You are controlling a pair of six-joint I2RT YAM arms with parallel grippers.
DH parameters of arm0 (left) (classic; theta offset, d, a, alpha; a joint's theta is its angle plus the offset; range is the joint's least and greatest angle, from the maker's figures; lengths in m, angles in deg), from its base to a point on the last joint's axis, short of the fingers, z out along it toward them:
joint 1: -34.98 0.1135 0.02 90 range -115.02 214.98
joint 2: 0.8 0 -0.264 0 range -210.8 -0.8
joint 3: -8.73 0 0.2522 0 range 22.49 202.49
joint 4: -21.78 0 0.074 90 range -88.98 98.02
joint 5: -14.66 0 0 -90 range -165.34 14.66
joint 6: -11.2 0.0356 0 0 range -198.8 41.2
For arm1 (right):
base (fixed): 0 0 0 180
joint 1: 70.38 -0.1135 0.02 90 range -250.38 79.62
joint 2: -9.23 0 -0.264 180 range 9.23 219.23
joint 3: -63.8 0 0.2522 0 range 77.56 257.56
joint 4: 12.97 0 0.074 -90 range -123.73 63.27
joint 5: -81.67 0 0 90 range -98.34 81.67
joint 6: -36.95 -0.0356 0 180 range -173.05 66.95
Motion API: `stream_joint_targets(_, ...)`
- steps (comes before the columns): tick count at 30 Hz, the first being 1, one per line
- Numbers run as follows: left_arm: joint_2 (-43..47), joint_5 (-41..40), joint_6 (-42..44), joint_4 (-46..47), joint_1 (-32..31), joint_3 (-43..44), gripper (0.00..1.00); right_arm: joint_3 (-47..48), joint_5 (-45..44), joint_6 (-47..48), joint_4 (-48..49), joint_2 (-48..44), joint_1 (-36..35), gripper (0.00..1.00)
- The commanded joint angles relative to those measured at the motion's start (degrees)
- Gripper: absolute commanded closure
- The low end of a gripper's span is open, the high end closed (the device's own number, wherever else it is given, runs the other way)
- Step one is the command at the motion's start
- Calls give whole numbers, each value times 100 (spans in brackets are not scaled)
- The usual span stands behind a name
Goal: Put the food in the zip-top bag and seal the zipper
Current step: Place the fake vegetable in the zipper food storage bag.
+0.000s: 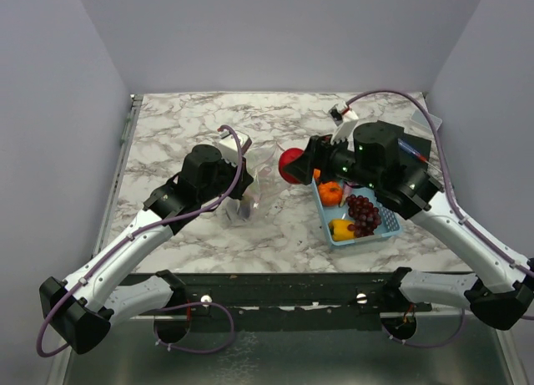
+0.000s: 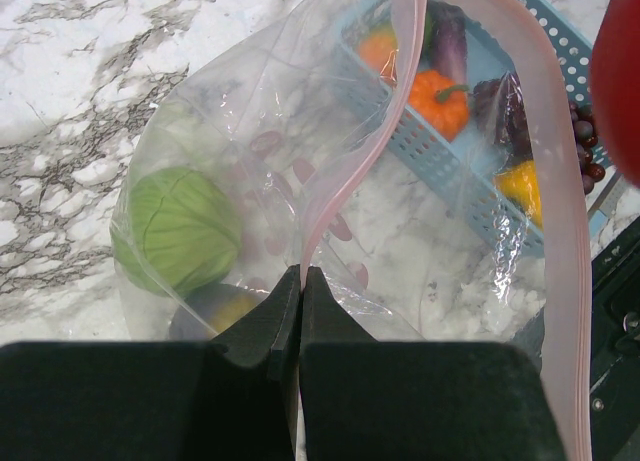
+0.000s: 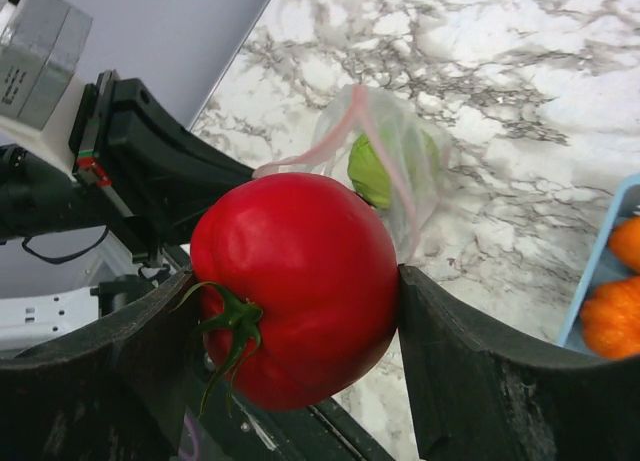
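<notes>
Mia: Where is the tomato (image 3: 295,281)?

Ben: The right fingers (image 3: 470,371) pinch it from both sides. It hangs in the air just beside the zip-top bag (image 1: 259,180), on the right arm's side, close to the bag's mouth.

Mia: And the left fingers (image 2: 262,331)?

Ben: They are pressed together on one lip of the bag, right on the pink zipper (image 2: 345,181). That lip is held up, so the mouth gapes.

Mia: Which way must the tomato go?

Ben: Probably toward the left arm and down. The bag's other lip runs between the tomato and the gap, so the tomato likely has to pass over that strip first. The mouth is a wide gap that narrows away from the left fingers.

Mia: What is in the bag?

Ben: A green cabbage (image 2: 180,226) lies deep inside. Something yellowish sits next to it, too blurry to name.

Mia: Is anything in the way?

Ben: The blue basket (image 1: 365,239) rests on the worktop (image 1: 183,126), farther from the bag than the tomato, so it should not block. It holds the pumpkin (image 1: 331,193), grapes (image 1: 363,211), yellow pepper (image 1: 340,228) and eggplant (image 2: 447,36). The soft far lip could fold if the tomato bumps it.
</notes>
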Motion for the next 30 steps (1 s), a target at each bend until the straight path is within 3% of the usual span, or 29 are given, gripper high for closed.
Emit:
stream_joint_targets(1,93,-23,18,14,-3,-33,100,236,-342,204,78,263,-452,67)
stream_joint_targets(6,130,-12,20,18,-1,-33,100,433,-1020,346,-22,667,-831,66)
stream_joint_targets(15,214,64,37,45,-3,-42,100,575,-1440,470,-131,1246,-1065,67)
stream_joint_targets(30,720,30,23,337,5,-175,100,-325,-2947,115,-857,1864,-1610,69)
